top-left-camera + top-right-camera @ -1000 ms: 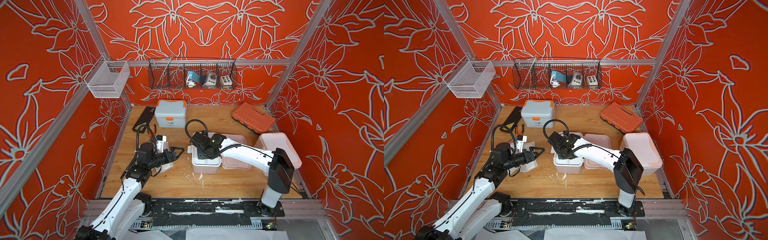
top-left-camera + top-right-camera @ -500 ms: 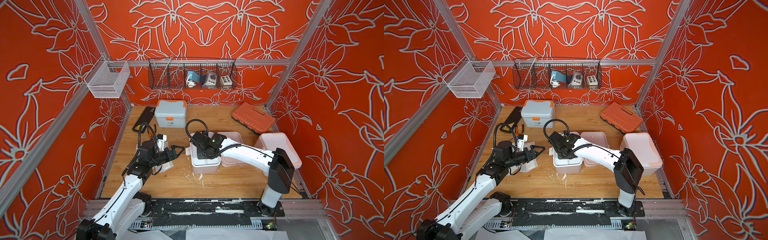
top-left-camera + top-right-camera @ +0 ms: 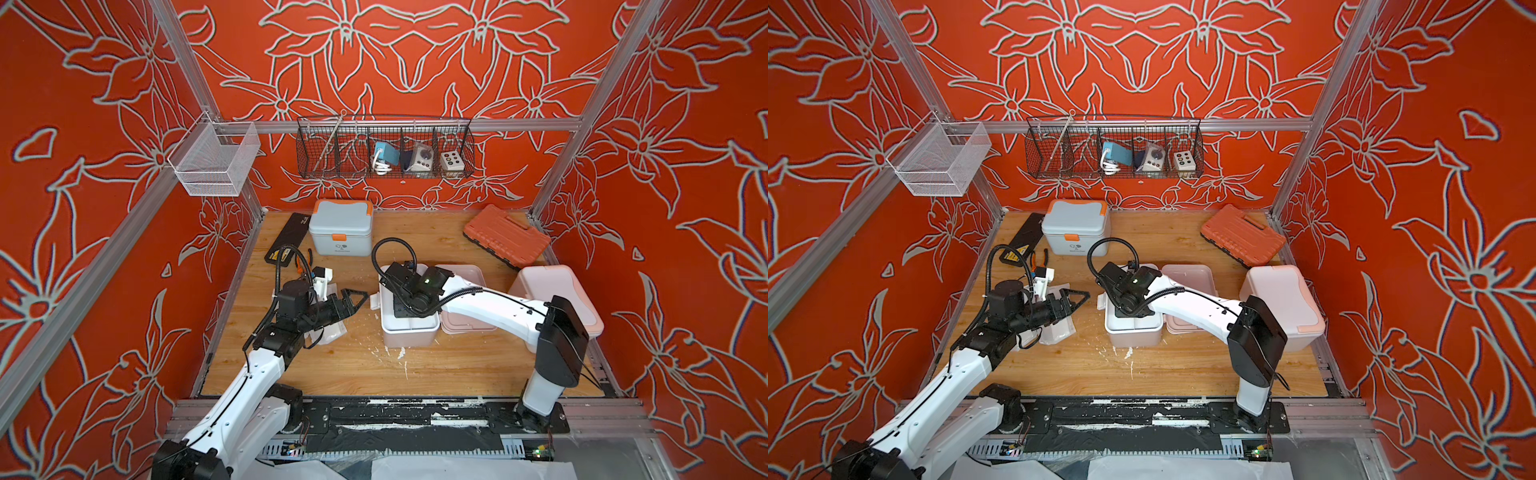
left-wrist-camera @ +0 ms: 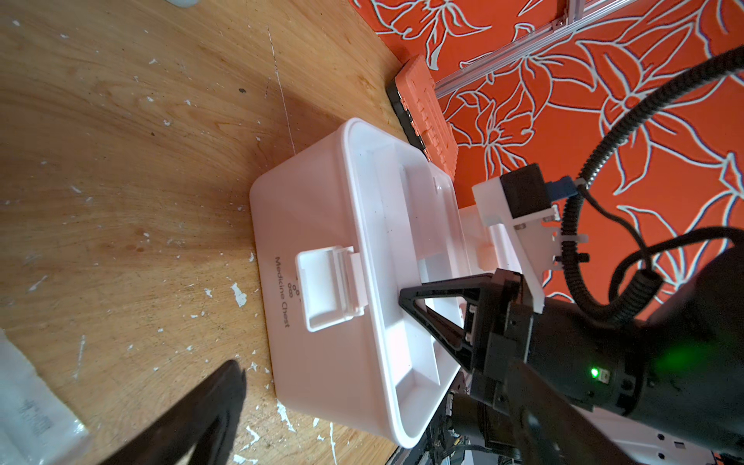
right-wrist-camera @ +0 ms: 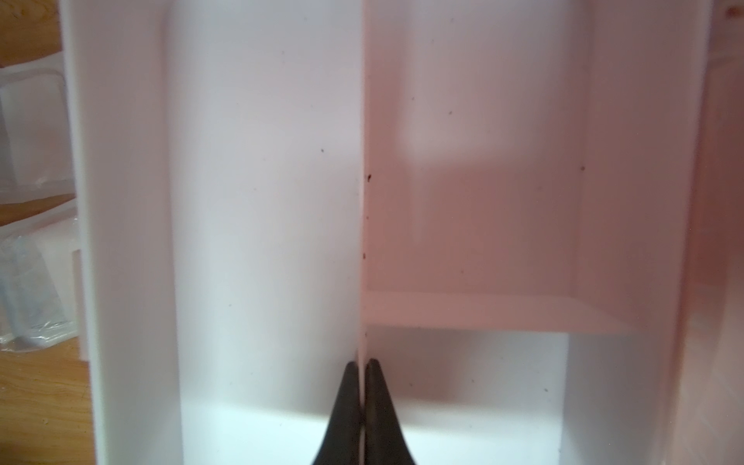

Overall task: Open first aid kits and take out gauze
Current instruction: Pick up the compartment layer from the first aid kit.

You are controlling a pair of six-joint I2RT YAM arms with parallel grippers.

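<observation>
While the right gripper [image 5: 362, 370] stands inside the open white first aid kit [image 3: 409, 334], its two black tips are pressed together in line with the thin partition [image 5: 362, 201] of the kit's tray; whether they pinch that partition cannot be told. This kit sits at the centre of both top views. It is rounded white plastic with a front latch [image 4: 328, 290] beside the print "Medicine Chest", and its peach-tinted lid [image 3: 469, 322] lies open to the right. The left gripper [image 3: 355, 305] hovers just left of this kit with its claw spread wide, holding nothing. Gauze packets [image 3: 1059, 330], flat, white and clear-wrapped, lie on the wood at centre left, partly under the left arm. The table [image 3: 415, 374] is a pale wooden board flecked with white chips. The walls [image 3: 415, 62] are orange-red with white flower outlines, framed by aluminium rails. Count of kits: three, namely the white one, a shut blue-grey kit [image 3: 340, 226] with orange trim at upper centre, and a shut pale pink kit [image 3: 552, 286] at right. Gauze packets: at least two, the full count hidden by the arm. Baskets: two, a black wire basket [image 3: 307, 153] on the back wall and a white mesh basket [image 3: 212, 166] at upper left. Flat cases: two, a ribbed orange-red tool case [image 3: 505, 237] and a black case [image 3: 289, 237].
</observation>
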